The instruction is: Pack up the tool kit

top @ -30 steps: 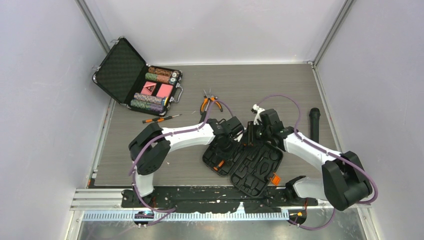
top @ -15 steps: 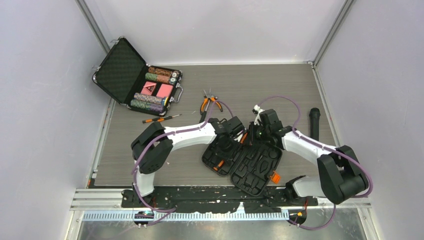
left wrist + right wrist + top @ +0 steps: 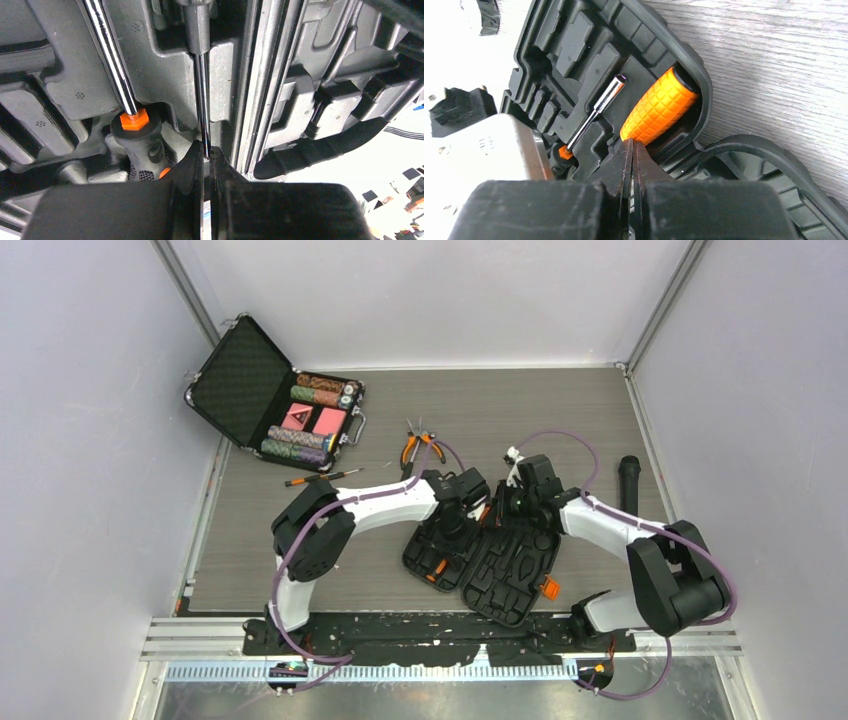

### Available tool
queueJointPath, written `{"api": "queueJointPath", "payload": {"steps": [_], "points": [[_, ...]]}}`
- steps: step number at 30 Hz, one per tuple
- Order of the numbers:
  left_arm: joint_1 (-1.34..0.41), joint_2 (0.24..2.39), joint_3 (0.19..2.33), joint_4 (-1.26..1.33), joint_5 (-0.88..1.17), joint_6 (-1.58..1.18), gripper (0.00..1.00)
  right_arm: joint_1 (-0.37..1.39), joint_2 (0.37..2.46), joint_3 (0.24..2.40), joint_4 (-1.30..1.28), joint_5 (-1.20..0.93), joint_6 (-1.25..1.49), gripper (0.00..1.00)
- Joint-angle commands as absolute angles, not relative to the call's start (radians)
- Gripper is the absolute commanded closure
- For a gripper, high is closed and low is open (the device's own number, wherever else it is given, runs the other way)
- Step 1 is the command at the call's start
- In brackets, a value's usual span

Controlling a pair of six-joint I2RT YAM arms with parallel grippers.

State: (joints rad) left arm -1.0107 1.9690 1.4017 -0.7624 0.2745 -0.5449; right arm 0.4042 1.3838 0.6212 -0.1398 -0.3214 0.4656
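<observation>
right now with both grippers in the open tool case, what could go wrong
The shut left gripper sits at a thin screwdriver's tip; a push could lever it from its slot. The shut right gripper sits against the orange handle by the case rim; pressing could slide the case. Pliers and a screwdriver outside could get left behind.
</observation>
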Motion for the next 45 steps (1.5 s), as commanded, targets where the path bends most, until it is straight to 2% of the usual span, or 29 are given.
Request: {"api": "queueJointPath", "payload": {"steps": [1,15,23,26,29,33,42,45], "points": [[-1.019,2.075,1.392,-0.764,0.287,-0.558,1.0,0.415,1.462,0.606,-0.209,-0.256,0.468,0.95],[-1.006,2.177,1.438,-0.846,0.304,-0.567,1.0,0.395,1.343,0.581,-0.09,-0.32,0.536,0.95],[-1.006,2.118,1.436,-0.83,0.268,-0.571,1.0,0.355,1.401,0.618,-0.083,-0.342,0.532,0.95],[-1.005,2.044,1.426,-0.775,0.241,-0.595,0.91,0.354,1.4,0.625,-0.082,-0.356,0.523,0.95],[-1.004,1.983,1.435,-0.724,0.23,-0.61,0.76,0.354,1.393,0.638,-0.101,-0.355,0.506,0.95],[-1.006,1.936,1.457,-0.698,0.209,-0.62,0.67,0.354,1.386,0.648,-0.116,-0.353,0.488,0.94],[-1.006,1.882,1.442,-0.7,0.163,-0.629,0.63,0.354,1.358,0.663,-0.152,-0.346,0.456,0.94],[-1.009,1.876,1.435,-0.73,0.145,-0.624,0.64,0.354,1.353,0.666,-0.16,-0.339,0.453,0.94]]}}
